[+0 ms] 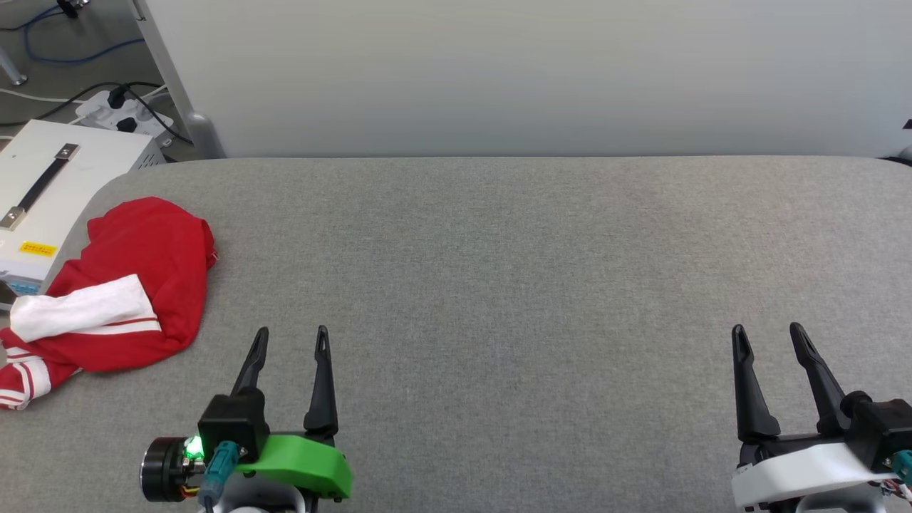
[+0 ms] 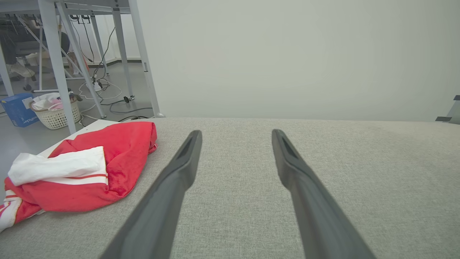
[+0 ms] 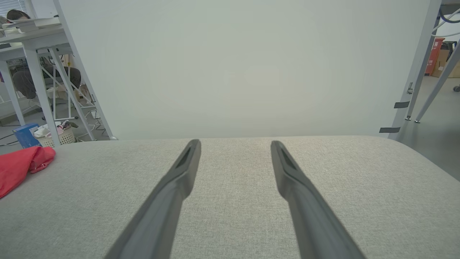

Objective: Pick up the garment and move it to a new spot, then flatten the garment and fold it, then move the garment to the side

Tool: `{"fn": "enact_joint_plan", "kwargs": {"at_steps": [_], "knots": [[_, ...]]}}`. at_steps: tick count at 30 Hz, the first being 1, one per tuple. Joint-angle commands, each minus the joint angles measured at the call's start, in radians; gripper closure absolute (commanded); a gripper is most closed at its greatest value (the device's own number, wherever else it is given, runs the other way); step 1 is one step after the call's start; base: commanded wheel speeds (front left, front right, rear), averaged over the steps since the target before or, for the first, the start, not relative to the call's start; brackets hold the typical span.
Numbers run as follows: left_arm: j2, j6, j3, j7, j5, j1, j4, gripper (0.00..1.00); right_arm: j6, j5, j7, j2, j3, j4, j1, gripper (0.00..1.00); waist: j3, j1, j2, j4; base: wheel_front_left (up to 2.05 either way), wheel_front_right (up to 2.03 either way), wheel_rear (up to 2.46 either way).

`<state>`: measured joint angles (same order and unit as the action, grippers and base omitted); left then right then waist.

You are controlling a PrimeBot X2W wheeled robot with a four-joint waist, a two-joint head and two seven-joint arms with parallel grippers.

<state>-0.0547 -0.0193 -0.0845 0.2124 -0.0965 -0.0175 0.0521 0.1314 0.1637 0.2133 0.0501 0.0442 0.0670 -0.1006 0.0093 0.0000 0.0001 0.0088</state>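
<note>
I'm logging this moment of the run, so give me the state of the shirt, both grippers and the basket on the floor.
garment, crumpled in a heap at the table's left edge, not held
left gripper, open, empty
right gripper, open, empty
laundry basket, on the floor, filled, seemingly with clothes

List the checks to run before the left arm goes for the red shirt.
1. Left gripper jaws apart and empty: ok.
2. Right gripper jaws apart and empty: ok.
3. Garment in sight, crumpled near the left edge of the table: ok.
4. Garment wholly on the table: not ok, its striped end hangs past the edge beside the white box.
5. Table bare between left gripper and garment: ok.
6. Which side of the garment faces up: cannot tell.
</note>
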Motion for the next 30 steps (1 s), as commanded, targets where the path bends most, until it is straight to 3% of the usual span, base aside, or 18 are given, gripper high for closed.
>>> {"fn": "enact_joint_plan", "kwargs": {"at_steps": [1, 30], "knots": [[0.004, -0.004, -0.002, 0.012, -0.004, 0.018, 0.003, 0.0, -0.001, 0.011, 0.011, 0.0, 0.001, 0.0, -0.013, 0.0, 0.0, 0.0, -0.0001, 0.001, 0.0, 0.0, 0.0], [0.005, 0.001, -0.017, 0.049, -0.004, 0.02, 0.041, 0.0, -0.001, 0.018, 0.048, 0.0, 0.008, -0.012, -0.034, 0.0, 0.004, 0.0, -0.0001, 0.009, 0.0, 0.0, 0.0]]}}
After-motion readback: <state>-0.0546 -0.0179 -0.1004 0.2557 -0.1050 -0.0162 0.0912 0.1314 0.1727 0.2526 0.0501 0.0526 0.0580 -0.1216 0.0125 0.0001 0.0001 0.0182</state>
